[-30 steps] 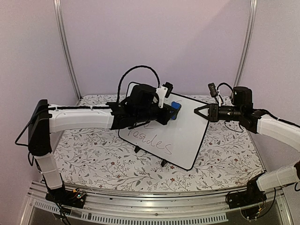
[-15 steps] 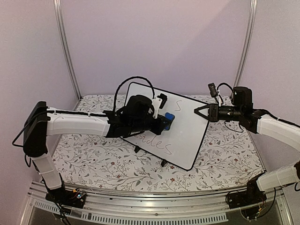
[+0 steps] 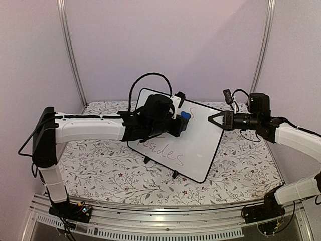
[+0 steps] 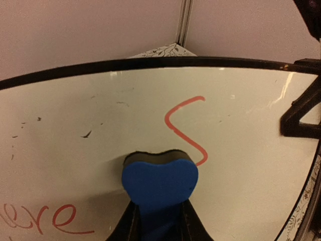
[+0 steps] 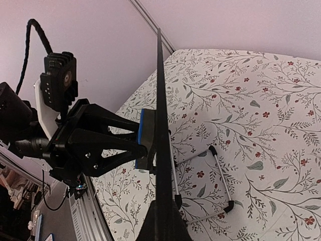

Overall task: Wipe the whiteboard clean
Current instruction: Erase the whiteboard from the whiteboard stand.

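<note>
Blue eraser (image 4: 159, 181) — below whiteboard's (image 4: 241, 150) top rim

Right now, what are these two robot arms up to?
They are erasing a whiteboard. The left tool grips a blue eraser and presses it on the board at the foot of a handwritten S. The right tool pinches the board's right edge, steadying it. More handwriting shows lower down, so the job is unfinished.
</note>
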Action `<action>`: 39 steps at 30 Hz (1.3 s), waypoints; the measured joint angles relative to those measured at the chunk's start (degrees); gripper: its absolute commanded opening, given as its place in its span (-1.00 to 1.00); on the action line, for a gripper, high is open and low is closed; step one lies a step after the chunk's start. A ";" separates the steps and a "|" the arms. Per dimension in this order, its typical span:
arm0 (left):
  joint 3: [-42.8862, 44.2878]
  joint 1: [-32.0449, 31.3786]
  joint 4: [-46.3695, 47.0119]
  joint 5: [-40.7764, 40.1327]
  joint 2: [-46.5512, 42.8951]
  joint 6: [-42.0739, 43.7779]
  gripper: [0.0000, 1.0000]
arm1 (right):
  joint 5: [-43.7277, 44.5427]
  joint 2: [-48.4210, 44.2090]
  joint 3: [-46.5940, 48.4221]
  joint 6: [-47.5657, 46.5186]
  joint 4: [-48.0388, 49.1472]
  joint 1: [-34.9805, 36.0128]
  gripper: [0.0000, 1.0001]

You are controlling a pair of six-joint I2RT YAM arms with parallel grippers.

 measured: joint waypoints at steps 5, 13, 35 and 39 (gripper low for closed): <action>1.36 -0.04 -0.22 -0.98 0.68 1.05 -1.00 | 0.20 0.00 0.00 0.35 -0.09 0.00 -1.00; -2.32 -0.22 1.97 -1.73 -0.98 0.79 -1.00 | -0.22 0.00 0.00 -0.39 0.02 0.02 -1.00; -0.85 -1.68 0.02 -2.14 -0.68 0.87 -1.00 | -0.48 -0.02 0.00 -1.11 0.09 0.11 -1.00; 2.91 -2.10 -0.39 -2.25 1.16 1.53 -1.00 | -0.42 -0.02 0.00 -1.03 0.04 0.11 -1.00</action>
